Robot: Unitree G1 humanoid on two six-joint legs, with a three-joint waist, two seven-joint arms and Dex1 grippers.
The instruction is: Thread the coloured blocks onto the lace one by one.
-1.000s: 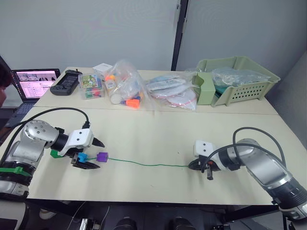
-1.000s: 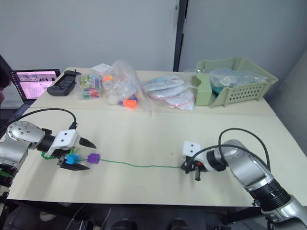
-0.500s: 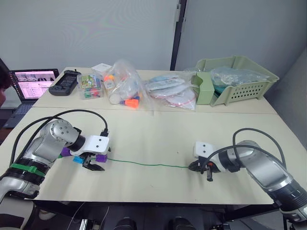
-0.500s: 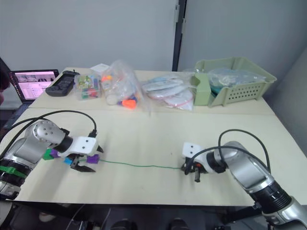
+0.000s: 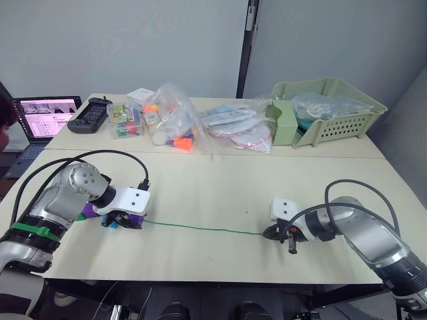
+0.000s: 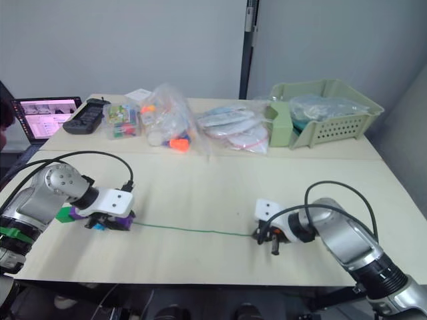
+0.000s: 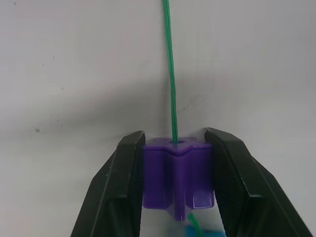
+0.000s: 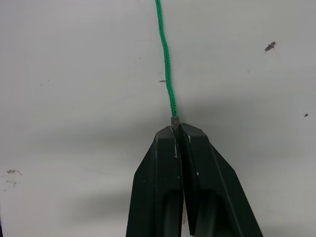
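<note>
My left gripper (image 7: 175, 134) is shut on a purple block (image 7: 177, 177), one black finger on each side. The green lace (image 5: 200, 227) runs through this block's hole and lies along the table toward my right gripper (image 5: 272, 233). That gripper is shut on the lace's stiff grey tip (image 8: 174, 121), low over the tabletop. A blue block (image 5: 112, 225) lies just left of the held one. Another purple block (image 6: 77, 213) and a green block (image 6: 65, 214) sit beside my left wrist.
Along the back stand a laptop (image 5: 43, 115), a black controller (image 5: 91, 113), clear bags of toys (image 5: 170, 120), flat packets (image 5: 237, 127) and a pale green basket (image 5: 333, 110). A person (image 5: 5, 113) shows at the far left edge.
My left gripper has swung right from the blue block to the purple block on the lace and closed on it. The right gripper has stayed put on the lace tip.
</note>
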